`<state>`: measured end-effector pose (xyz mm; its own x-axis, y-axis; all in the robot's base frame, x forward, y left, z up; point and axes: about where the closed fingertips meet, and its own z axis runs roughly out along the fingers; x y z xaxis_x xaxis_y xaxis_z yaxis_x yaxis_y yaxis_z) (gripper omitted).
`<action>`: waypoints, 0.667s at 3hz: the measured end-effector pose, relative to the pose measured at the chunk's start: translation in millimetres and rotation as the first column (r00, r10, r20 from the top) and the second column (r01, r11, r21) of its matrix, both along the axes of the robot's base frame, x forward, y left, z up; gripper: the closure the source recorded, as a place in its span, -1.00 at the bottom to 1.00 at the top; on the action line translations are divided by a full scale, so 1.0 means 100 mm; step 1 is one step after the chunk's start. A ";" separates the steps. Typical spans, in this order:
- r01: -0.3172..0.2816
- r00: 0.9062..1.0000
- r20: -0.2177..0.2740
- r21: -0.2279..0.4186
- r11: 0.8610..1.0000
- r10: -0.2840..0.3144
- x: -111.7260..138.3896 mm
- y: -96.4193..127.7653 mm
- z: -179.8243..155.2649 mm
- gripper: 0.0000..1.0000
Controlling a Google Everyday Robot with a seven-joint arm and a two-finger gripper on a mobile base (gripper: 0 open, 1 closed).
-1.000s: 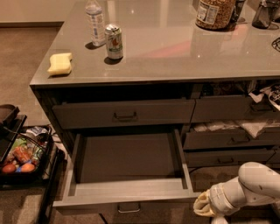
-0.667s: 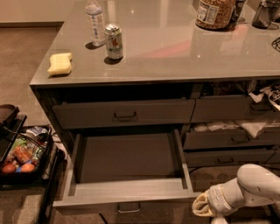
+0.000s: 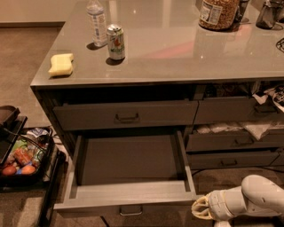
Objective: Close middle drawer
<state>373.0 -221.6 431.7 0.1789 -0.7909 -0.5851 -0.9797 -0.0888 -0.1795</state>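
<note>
The middle drawer point(image 3: 128, 159) is pulled far out of the grey cabinet. Its shallow inside is bare and grey. Its low front point(image 3: 128, 207) faces me, with a small metal loop handle point(image 3: 131, 211) at its centre. The gripper point(image 3: 198, 208) is at the lower right on a white arm point(image 3: 253, 197). It sits just right of the drawer's front right corner, close to it. I cannot tell if it touches the drawer.
The top drawer point(image 3: 126, 115) is above. Drawers on the right point(image 3: 235, 142) hold white bags and paper. On the countertop point(image 3: 177, 48) stand a can point(image 3: 116, 42), a bottle point(image 3: 97, 22), a yellow sponge point(image 3: 61, 64) and a jar point(image 3: 217, 13). A black basket of food point(image 3: 22, 159) stands at left.
The gripper and arm have shifted slightly left toward the drawer's front right corner. The drawer has not visibly moved.
</note>
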 end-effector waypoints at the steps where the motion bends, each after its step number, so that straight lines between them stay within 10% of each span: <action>1: 0.000 1.000 0.000 0.000 1.000 0.000 0.00 0.00 0.00 1.00; 2: 0.034 0.999 -0.003 0.036 0.999 -0.034 0.02 0.05 -0.16 1.00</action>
